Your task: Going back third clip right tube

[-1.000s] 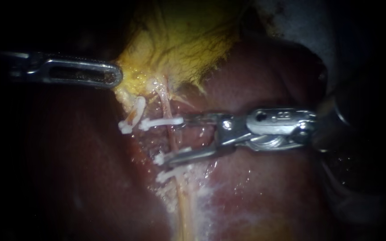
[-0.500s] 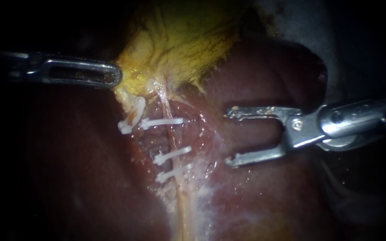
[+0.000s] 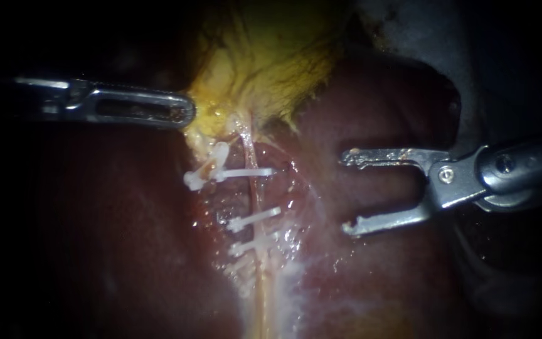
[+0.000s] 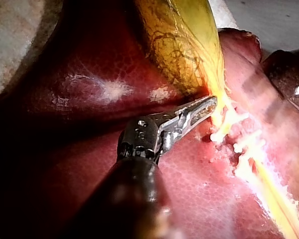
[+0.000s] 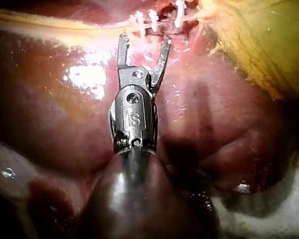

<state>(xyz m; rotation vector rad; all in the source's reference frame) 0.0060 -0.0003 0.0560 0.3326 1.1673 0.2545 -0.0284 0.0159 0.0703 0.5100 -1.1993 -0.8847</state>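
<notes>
The right instrument (image 3: 347,192) hung at 3 o'clock of the clips (image 3: 255,218) on the tube (image 3: 255,188), jaws wide and empty, while the left instrument (image 3: 186,112), at 10 o'clock, pinched the gallbladder (image 3: 265,63).

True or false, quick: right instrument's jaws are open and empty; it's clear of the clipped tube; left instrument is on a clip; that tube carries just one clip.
1. The right instrument has open, empty jaws: true.
2. It is apart from the tube: true.
3. The left instrument is on a clip: false; its tip is at the gallbladder edge.
4. One clip on the tube: false; at least three white clips cross it.
</notes>
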